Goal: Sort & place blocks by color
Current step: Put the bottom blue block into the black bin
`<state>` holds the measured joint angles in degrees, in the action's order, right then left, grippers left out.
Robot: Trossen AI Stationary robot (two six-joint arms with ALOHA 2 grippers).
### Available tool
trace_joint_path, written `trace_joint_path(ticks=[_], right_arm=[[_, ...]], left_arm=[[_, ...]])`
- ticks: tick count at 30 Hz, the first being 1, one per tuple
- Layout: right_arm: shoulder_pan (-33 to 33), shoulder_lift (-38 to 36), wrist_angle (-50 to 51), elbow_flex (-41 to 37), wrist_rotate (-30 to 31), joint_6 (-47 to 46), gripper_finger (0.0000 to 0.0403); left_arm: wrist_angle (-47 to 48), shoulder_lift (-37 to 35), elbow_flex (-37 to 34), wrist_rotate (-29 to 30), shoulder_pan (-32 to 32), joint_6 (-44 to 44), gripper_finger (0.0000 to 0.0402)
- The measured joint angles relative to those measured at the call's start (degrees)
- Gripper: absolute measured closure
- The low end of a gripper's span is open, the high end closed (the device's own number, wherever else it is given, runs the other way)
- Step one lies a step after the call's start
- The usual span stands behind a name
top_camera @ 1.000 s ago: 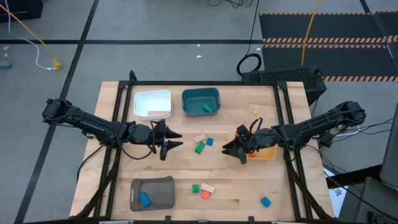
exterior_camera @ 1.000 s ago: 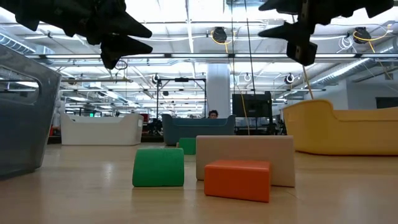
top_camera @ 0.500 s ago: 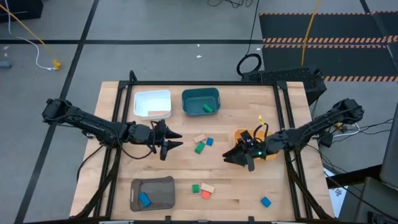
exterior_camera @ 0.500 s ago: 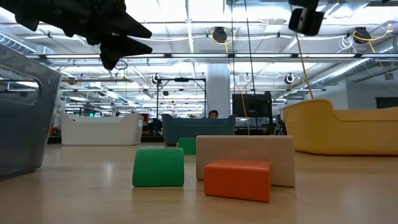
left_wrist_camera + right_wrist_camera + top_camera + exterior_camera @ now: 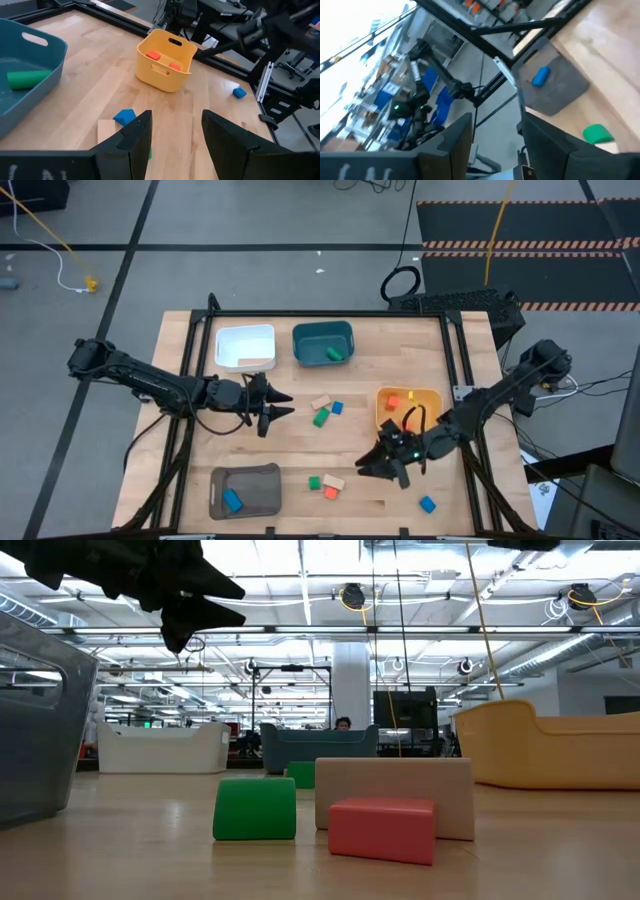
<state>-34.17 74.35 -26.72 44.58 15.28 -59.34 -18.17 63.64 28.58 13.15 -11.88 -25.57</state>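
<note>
We've got the right pincer (image 5: 385,467) high over the front half of the bench (image 5: 290,442), fingers spread apart and holding nothing, just beside the little cluster of a green block (image 5: 314,482), a tan block (image 5: 334,481) and a red-orange block (image 5: 331,493). A lone blue block (image 5: 428,504) sits near the front right corner, close to that pincer. The left pincer (image 5: 278,405) hangs above mid-bench on the left, fingers also wide and empty, pointing toward a second cluster: a tan brick (image 5: 321,402), a blue cube (image 5: 337,408) and a green cube (image 5: 321,419). We see red-orange pieces (image 5: 153,56) lying in the yellow bin (image 5: 432,396), a green piece (image 5: 334,354) in the teal bin (image 5: 322,331), a blue piece (image 5: 233,500) in the grey bin (image 5: 262,485), and the white bin (image 5: 244,336) at the back left. At bench level, the green block (image 5: 255,808) stands just beside the red-orange one (image 5: 381,830), with the tan block (image 5: 394,783) right behind.
</note>
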Motion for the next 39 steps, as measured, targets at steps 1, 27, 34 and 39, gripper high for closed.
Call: trace_joint_path(ticks=[1, 27, 34, 39], right_arm=[[-0.7, 0.6, 0.0, 0.0, 1.4, -0.9, 0.0238], [-11.9, 14.9, 35.2, 20.9, -4.5, -36.7, 0.0238], [-14.2, 14.9, 49.4, 20.9, -12.3, -52.4, 0.0238], [-16.6, 14.9, 63.7, 20.9, -20.1, -61.2, 0.0238]], left_arm=[[0.0, 0.0, 0.0, 0.0, 0.0, -0.2, 0.0227], [0.4, 0.0, 0.0, 0.2, 0.0, -3.3, 0.0227], [0.4, 0.0, 0.0, 0.4, 0.0, -3.3, 0.0227], [0.4, 0.0, 0.0, 0.4, 0.0, -3.2, 0.0227]])
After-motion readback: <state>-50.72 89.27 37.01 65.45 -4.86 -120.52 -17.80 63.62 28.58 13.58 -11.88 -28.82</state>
